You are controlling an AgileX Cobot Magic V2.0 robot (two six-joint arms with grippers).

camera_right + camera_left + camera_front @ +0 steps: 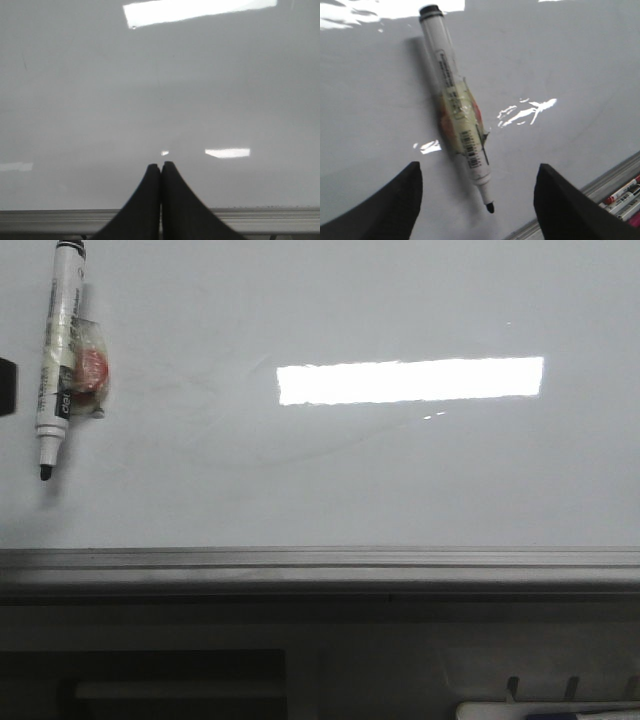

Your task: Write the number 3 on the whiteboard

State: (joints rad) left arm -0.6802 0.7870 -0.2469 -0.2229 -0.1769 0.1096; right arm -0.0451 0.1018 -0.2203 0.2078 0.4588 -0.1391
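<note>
Marker (455, 107) lies flat on the whiteboard (400, 480), uncapped, black tip (490, 207) pointing back toward the left hand (477, 200), which hangs over it released: fingers (390, 205) spread wide, one to each side of the tip end, touching nothing. The barrel runs away from the hand at a slant, not square to the gap. A lump of yellowish tape with something red under it (462, 120) is wrapped round the mid-barrel. Right hand (160, 200) clenched on nothing, fingers pressed together, board bare ahead of it and the frame edge (260, 216) just behind. No number 3 anywhere on the board yet; only faint grey smudges. Risks, as I judge them: closing on the slanted barrel could roll or spin it on the glossy surface instead of seating it; a grip on the narrow tip end risks ink on the pads and a loose, swinging pen; the tape lump is uneven, so a hold there may cock the marker off-axis and leave the strokes skewed. A dragged tip would also leave a stray mark. Spare markers (625, 192) sit in the ledge beside the left hand.
</note>
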